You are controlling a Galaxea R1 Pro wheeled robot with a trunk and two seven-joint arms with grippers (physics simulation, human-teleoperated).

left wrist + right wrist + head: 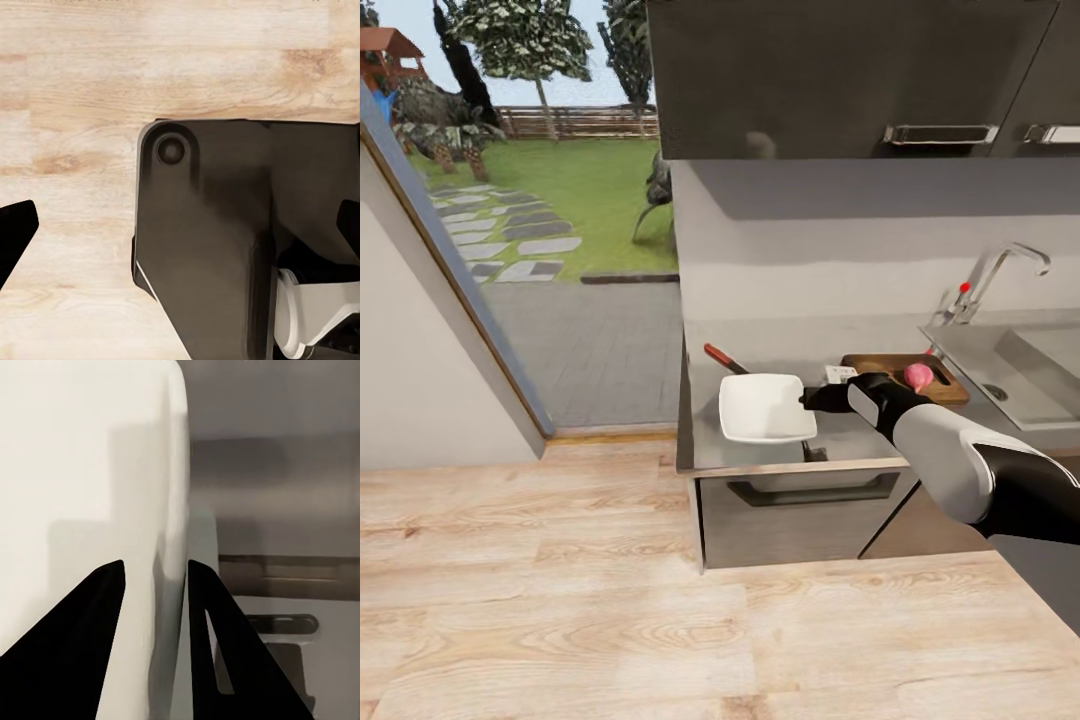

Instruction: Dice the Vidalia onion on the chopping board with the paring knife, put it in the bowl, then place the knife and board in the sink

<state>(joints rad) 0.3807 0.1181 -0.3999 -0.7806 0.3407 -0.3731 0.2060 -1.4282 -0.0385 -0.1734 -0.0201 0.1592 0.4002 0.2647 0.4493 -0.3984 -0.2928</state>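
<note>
onion, small pink-red bulb [918, 376]: whole, on brown wooden board [945, 386] on grey bench [840, 440] | right gripper [807, 399]: jaws clamped on white squarish bowl [763, 407] rim | left jaws: open, empty | progress: onion out of steel sink [1015, 375]; dicing pending

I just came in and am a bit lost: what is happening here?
The right end effector is closed on the rim of the white bowl on the countertop. The onion lies whole on the board by the sink. The knife rests behind the bowl.

1 bowl [762, 407], 1 onion [918, 376], 1 board [905, 371].
</note>
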